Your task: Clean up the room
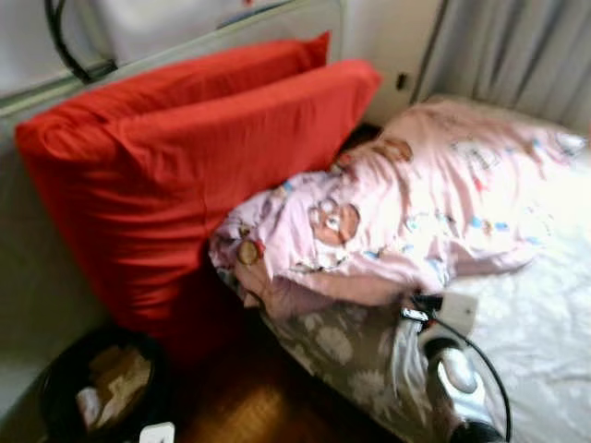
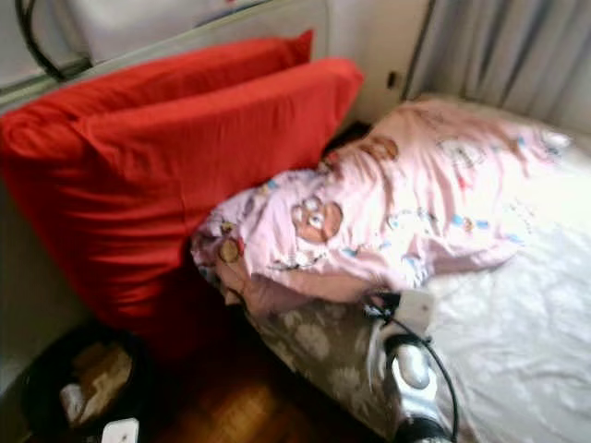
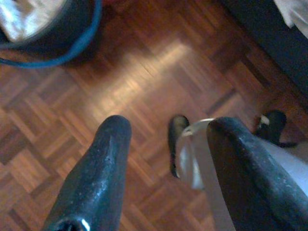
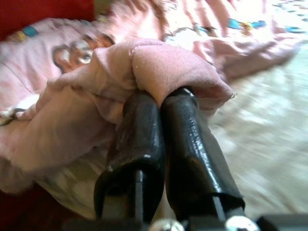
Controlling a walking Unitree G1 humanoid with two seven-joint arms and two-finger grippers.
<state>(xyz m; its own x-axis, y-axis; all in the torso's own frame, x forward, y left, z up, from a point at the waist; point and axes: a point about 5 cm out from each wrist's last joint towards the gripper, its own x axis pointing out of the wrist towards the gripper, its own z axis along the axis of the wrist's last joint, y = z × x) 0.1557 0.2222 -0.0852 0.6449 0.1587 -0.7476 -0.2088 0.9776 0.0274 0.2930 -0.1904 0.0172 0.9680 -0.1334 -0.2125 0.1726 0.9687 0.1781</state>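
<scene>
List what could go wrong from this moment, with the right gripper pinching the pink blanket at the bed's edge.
The right gripper holds only a small fold of the pink blanket, so the fabric might slip free when pulled. The blanket's bunched end lies against the red cushions; dragging it could tip them toward the black bin below. The left gripper hangs open over the wooden floor.

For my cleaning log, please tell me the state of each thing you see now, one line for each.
Pink blanket: crumpled on the bed, edge pinched by the right gripper.
Right gripper: shut on the blanket.
Left gripper: open, empty, above the wood floor.
Red pillows: upright, leaning against the wall.
Black basket: on the floor, holding crumpled paper.
</scene>
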